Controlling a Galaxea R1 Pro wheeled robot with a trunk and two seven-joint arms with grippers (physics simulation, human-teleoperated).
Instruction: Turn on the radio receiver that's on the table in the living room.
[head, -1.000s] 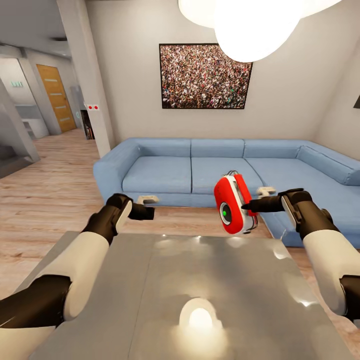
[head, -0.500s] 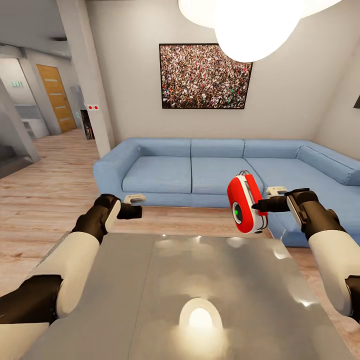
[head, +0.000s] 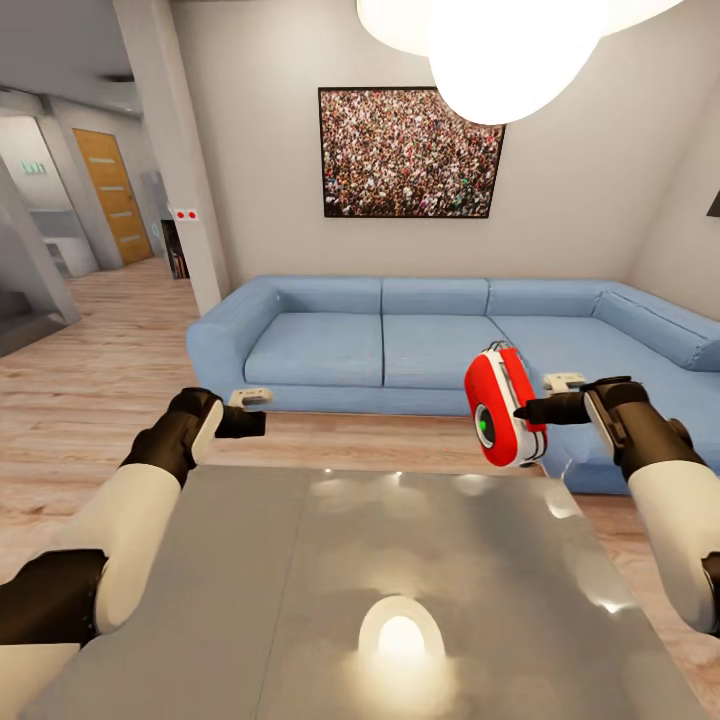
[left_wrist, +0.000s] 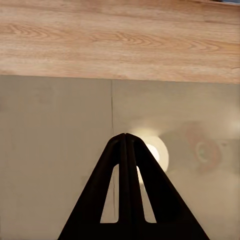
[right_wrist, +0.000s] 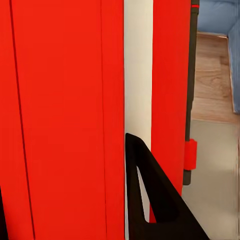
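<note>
Radio receiver (head: 503, 406), rigid, light, smooth-cased: right hand (head: 528, 410) clamped across its edges, above bench (head: 300, 600) far-right corner; left hand (left_wrist: 125, 141) together.

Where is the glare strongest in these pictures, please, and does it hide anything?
Head view: the pendant lamp is blown out white, and its reflection glares on the table. Left wrist view: the same bright reflection sits behind the shut left hand. Right wrist view: no glare; the radio receiver is evenly lit.

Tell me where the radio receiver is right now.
In the head view the radio receiver is held in the air by the right end effector, above the far right edge of the table, before the blue sofa.
</note>
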